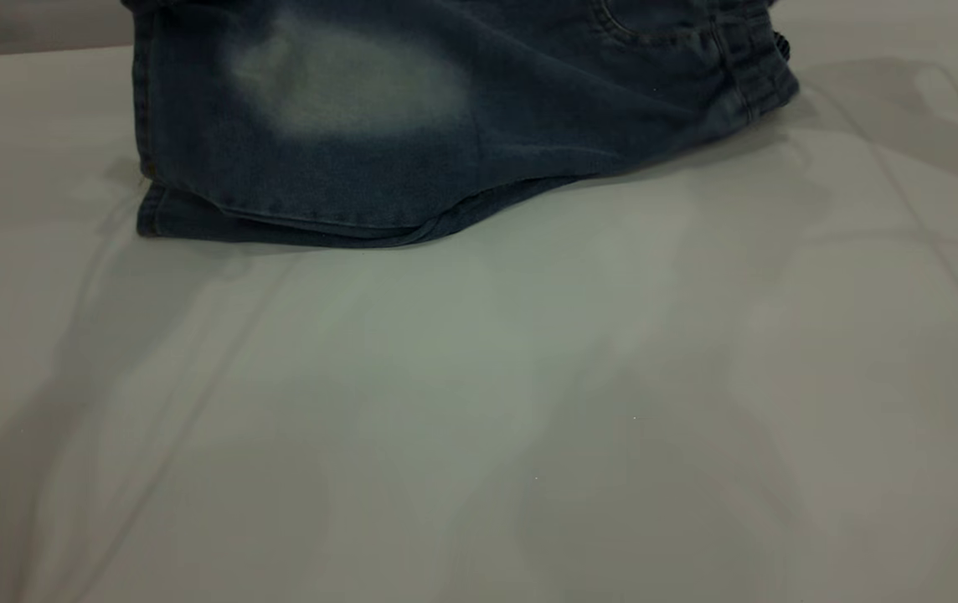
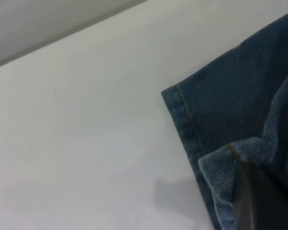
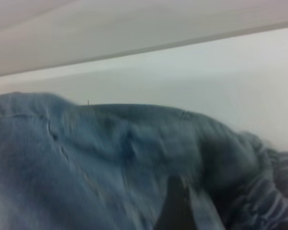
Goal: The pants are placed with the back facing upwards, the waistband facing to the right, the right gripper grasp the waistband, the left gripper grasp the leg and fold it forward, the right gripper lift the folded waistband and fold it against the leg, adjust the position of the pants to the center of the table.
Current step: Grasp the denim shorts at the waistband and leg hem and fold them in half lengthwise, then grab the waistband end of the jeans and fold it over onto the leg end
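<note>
Across the lower part of the exterior view, the table (image 1: pixel 479 419) is seen as a broad, plain, matte surface of pale grey-white, crossed only by soft shadows and faint straight lines; a thin dark upright edge is seen at its far left, and a strip of darker background is visible beyond its back edge at the upper left. At the back of this surface the pants (image 1: pixel 412 109) are laid, dark blue denim with a large faded pale patch on the upper layer. Two layers of cloth are shown at the near edge, the lower hem protruding slightly under the upper one. At the right end the waistband (image 1: pixel 759 71) is seen, gathered and ruched, with a curved seam of stitching just beside it. In the left wrist view a hemmed corner of the leg (image 2: pixel 230 110) is shown lying flat on the white top, its tan stitching running along the edge, and a second hem is turned up in a soft fold against the left gripper (image 2: pixel 259 201), of which only one dark, blocky finger is seen, touching the denim; whether cloth is pinched cannot be told. In the right wrist view, rumpled blue denim is bunched high against the white tabletop, and a dark tapered finger of the right gripper (image 3: pixel 175 206) is pressed among the folds; its grasp likewise cannot be told.
</note>
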